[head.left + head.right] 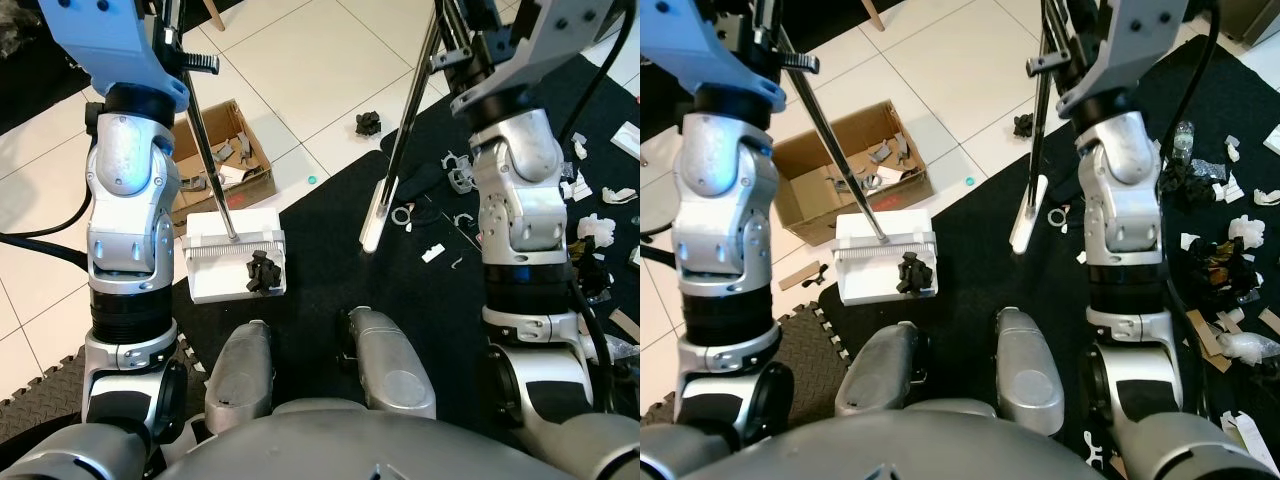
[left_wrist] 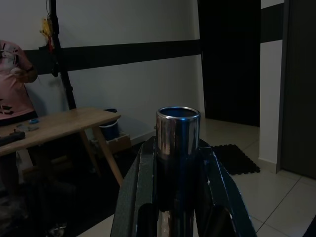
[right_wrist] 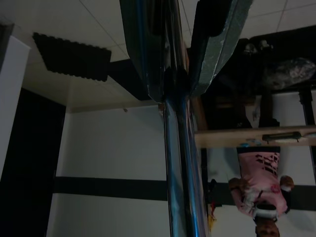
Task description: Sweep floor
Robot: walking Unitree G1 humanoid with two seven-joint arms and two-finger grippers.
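White plastic dustpan (image 1: 880, 262) with a comb edge, held above the black mat (image 1: 970, 290) where it meets the white tiled floor (image 1: 940, 70); a crumpled black scrap (image 1: 912, 273) lies in it. A slim metal handle (image 1: 835, 165) rises from the pan toward the left arm (image 1: 720, 220). Open brown cardboard box (image 1: 845, 165) just behind, holding paper scraps. White broom head (image 1: 1028, 215) held above the mat, its dark pole (image 1: 1038, 120) running up beside the right arm (image 1: 1120, 190). White and black litter (image 1: 1230, 240) is scattered over the mat at right.
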